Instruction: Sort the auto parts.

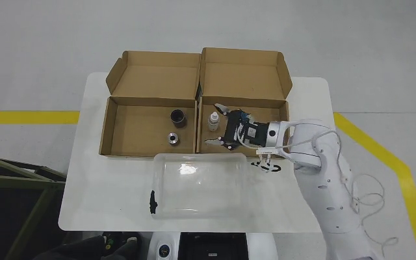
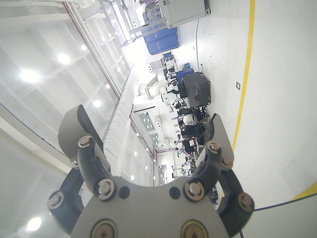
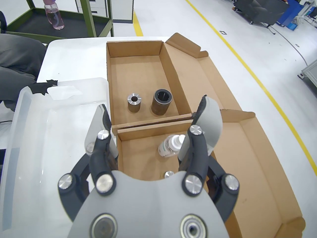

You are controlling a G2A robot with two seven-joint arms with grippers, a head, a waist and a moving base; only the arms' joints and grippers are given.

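Observation:
Two open cardboard boxes stand side by side. The left box [image 1: 130, 130] [image 3: 138, 75] holds a dark hollow cylinder [image 1: 177, 117] [image 3: 162, 101] and a silver cylinder [image 1: 172, 137] [image 3: 134, 102]. In the right box [image 1: 244, 101] [image 3: 247, 137] lie a small white bottle [image 1: 212, 119] [image 3: 171, 144] and a small silver part [image 3: 169, 174]. My right gripper [image 1: 215, 123] [image 3: 154, 107] hangs open over the right box, high above the bottle, holding nothing. My left gripper [image 2: 148, 116] is open and empty, pointing about level into the room.
A clear plastic bin [image 1: 198, 185] [image 3: 49, 115] sits in front of the boxes, with a black scrap [image 1: 153, 201] on its rim. A green cart [image 3: 52, 11] with a pink bottle stands beyond the table's left end.

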